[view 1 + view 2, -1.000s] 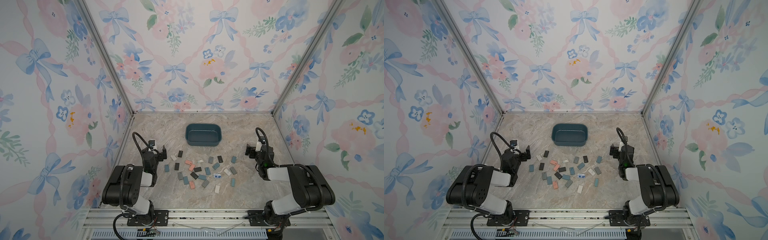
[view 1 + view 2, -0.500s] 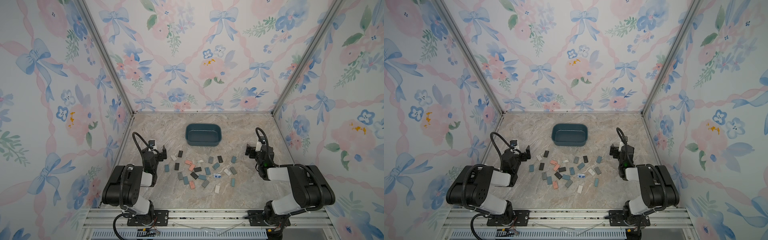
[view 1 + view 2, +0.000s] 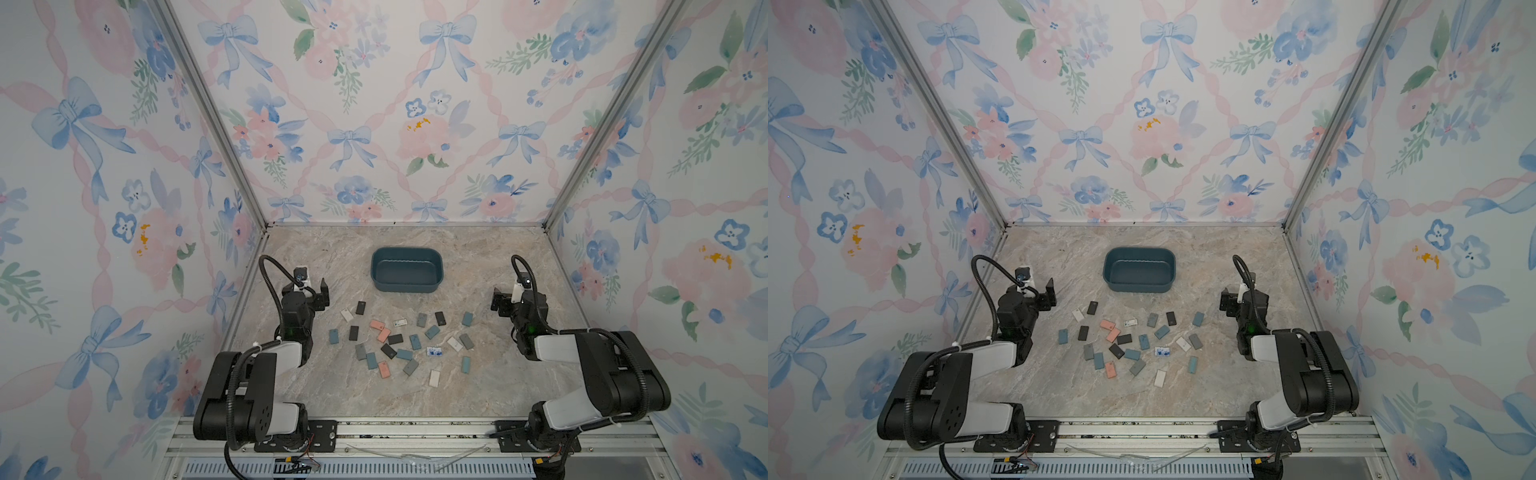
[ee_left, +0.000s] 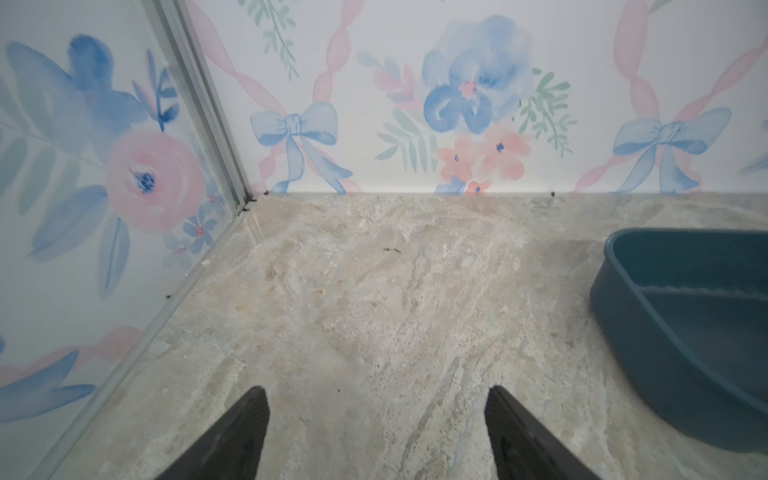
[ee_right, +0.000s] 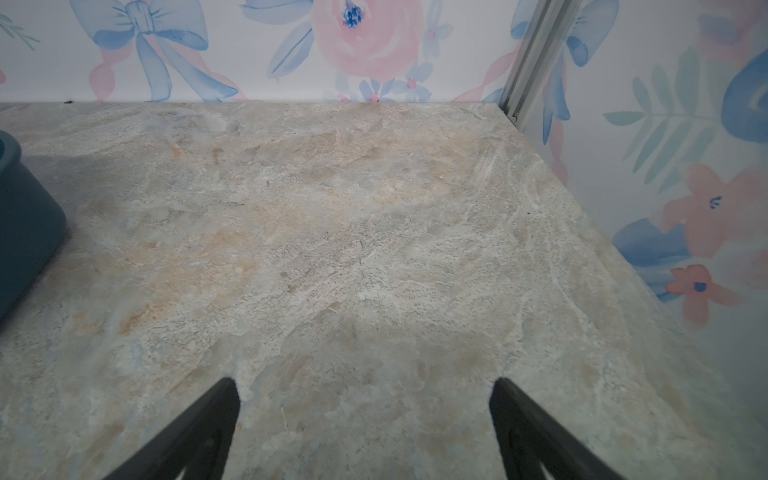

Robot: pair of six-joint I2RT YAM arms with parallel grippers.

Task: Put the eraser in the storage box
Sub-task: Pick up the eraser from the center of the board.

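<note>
The storage box [image 3: 406,286] [image 3: 1138,286] is a dark teal tub standing empty at the back middle of the marble table. Several small erasers, pink [image 3: 377,324] [image 3: 1107,324], teal, black, grey and white, lie scattered in front of it. My left gripper [image 3: 314,293] [image 3: 1041,293] [image 4: 376,392] hovers open at the left of the pile, nothing between its fingers. On the right side my right gripper [image 3: 502,301] [image 3: 1228,301] [image 5: 362,384] is open and empty too. Each wrist view shows bare table plus a corner of the box [image 4: 665,353] [image 5: 25,224]; no eraser shows there.
Flowered walls close the table on the left, back and right, with metal corner posts [image 3: 257,216] [image 3: 550,216]. An aluminium rail [image 3: 415,432] with both arm bases runs along the front edge. Bare marble lies between each gripper and the back wall.
</note>
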